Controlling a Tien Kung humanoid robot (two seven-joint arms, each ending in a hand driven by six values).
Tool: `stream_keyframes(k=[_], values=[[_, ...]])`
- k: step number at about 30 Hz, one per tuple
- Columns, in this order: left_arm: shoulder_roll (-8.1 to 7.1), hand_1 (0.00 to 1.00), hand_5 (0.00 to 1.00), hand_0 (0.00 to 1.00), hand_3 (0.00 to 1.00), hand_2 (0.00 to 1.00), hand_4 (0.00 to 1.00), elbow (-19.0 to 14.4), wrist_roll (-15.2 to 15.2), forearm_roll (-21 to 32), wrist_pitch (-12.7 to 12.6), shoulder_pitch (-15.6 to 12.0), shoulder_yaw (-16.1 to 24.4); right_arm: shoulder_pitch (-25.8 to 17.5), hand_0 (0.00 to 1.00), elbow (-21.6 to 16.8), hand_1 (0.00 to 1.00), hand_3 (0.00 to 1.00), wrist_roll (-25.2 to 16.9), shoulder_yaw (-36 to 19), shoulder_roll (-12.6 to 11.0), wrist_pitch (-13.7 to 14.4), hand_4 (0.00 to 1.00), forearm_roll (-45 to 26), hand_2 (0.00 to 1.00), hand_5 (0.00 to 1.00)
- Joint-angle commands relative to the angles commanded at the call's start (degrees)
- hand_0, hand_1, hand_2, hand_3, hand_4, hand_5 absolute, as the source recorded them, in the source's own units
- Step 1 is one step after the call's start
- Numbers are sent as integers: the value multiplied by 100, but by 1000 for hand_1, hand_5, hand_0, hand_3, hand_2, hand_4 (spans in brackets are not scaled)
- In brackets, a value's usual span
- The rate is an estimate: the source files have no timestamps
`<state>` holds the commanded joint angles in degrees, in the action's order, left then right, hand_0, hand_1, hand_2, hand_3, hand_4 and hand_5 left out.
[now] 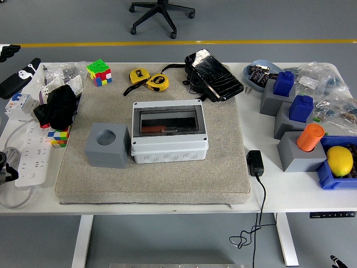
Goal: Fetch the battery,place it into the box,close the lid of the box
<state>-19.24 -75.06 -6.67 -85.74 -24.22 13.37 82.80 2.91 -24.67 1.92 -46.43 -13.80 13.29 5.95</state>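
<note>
The white box (169, 133) sits mid-mat (153, 178), its clear lid (169, 119) down over something orange, possibly the battery. Left hand (18, 78) hovers at the far-left edge, fingers too unclear to call

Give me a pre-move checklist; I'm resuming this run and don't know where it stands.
1. Box seated on mat: ok, it sits flat near the middle.
2. Lid open for loading: not ok, it lies flat, shut.
3. Battery located: cannot tell; something orange shows through the lid.
4. Left hand clear of box: ok, at the table's far left.
5. Right hand ready: cannot tell, out of view.
</note>
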Motion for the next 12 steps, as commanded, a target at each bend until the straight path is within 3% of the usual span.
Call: stream_keyframes(k=[12], values=[[17, 666, 421, 520, 639, 680, 902, -39, -81, 482, 49, 1, -137, -31, 578, -2, 642, 536, 2, 23, -6, 6, 857, 9, 647, 403]])
